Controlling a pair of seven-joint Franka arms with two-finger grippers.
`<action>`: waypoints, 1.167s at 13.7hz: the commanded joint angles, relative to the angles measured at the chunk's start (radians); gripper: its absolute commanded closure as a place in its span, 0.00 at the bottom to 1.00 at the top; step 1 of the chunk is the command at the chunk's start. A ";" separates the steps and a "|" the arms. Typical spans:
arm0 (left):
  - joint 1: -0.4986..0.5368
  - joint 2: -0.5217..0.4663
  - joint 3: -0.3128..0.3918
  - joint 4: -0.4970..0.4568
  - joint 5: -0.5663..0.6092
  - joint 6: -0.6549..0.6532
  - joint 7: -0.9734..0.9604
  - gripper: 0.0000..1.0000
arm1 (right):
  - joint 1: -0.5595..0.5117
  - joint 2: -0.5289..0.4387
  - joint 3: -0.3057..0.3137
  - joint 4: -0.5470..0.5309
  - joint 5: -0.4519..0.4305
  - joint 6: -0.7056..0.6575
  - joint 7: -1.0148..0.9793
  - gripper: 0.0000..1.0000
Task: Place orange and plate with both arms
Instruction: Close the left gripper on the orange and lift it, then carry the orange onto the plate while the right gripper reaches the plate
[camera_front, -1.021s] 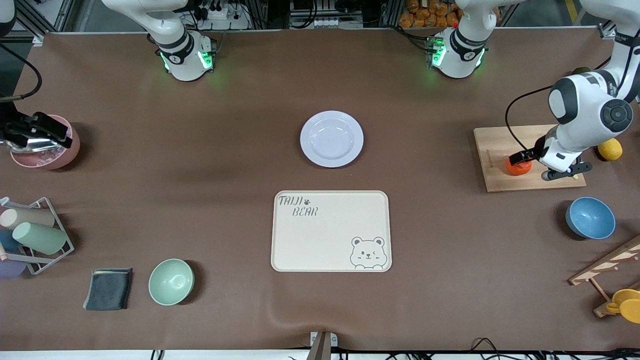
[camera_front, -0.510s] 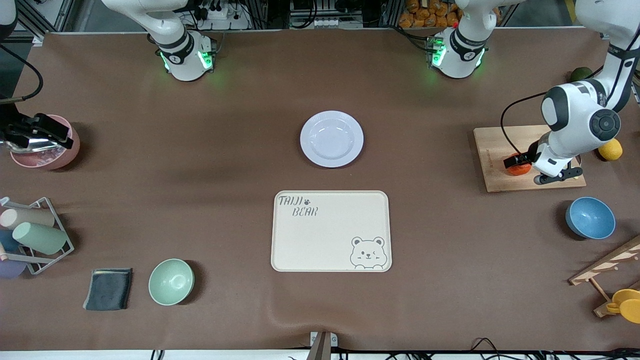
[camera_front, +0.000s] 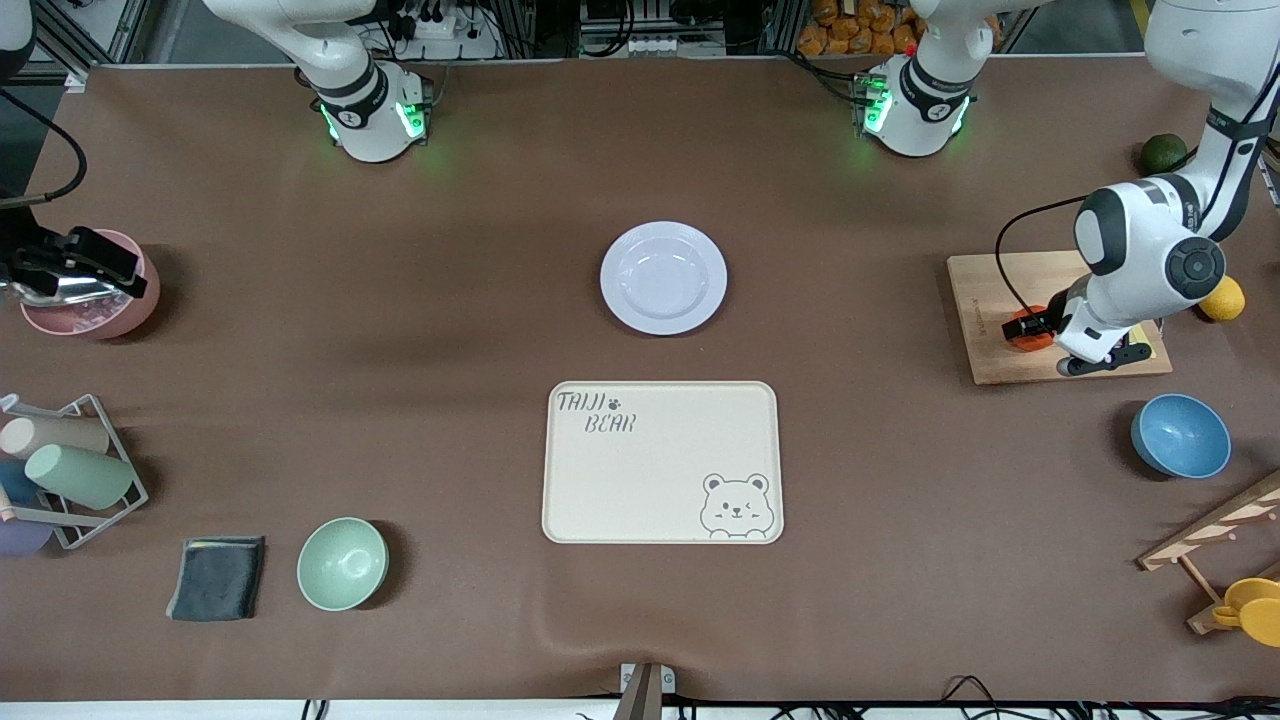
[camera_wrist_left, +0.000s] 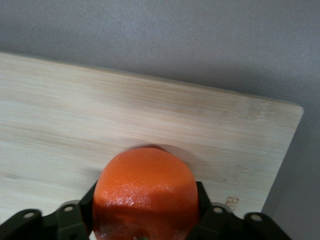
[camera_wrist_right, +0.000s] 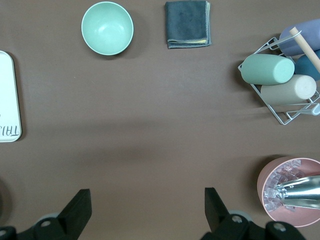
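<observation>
The orange (camera_front: 1027, 329) sits between the fingers of my left gripper (camera_front: 1024, 328), over the wooden cutting board (camera_front: 985, 290) toward the left arm's end of the table. In the left wrist view the black fingers (camera_wrist_left: 75, 220) clamp both sides of the orange (camera_wrist_left: 145, 190) above the board (camera_wrist_left: 100, 115). I cannot tell whether it touches the board. The pale lavender plate (camera_front: 663, 277) lies empty at the table's middle. My right gripper (camera_front: 72, 262) is open and empty, over the pink bowl; its fingertips (camera_wrist_right: 80, 205) stand wide apart.
The cream bear-print tray (camera_front: 662, 462) lies nearer the camera than the plate. A pink bowl of ice (camera_front: 95, 305), a cup rack (camera_front: 70, 470), a dark cloth (camera_front: 217, 577) and a green bowl (camera_front: 342, 563) are at the right arm's end. A blue bowl (camera_front: 1180, 435), a lemon (camera_front: 1222, 298) and a dark green fruit (camera_front: 1163, 153) are near the board.
My left gripper has come down a little over the board and is closing on the orange. The right arm has not moved.
</observation>
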 joint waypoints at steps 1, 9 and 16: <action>0.000 0.016 -0.009 0.045 0.073 0.001 0.050 0.83 | -0.010 0.004 0.014 0.025 -0.004 -0.016 -0.003 0.00; -0.046 0.012 -0.213 0.287 0.072 -0.204 0.012 0.87 | 0.085 0.009 0.020 0.026 -0.004 -0.041 -0.003 0.00; -0.400 0.056 -0.230 0.472 0.061 -0.347 -0.432 0.87 | 0.218 0.212 0.019 0.068 0.013 0.027 0.003 0.00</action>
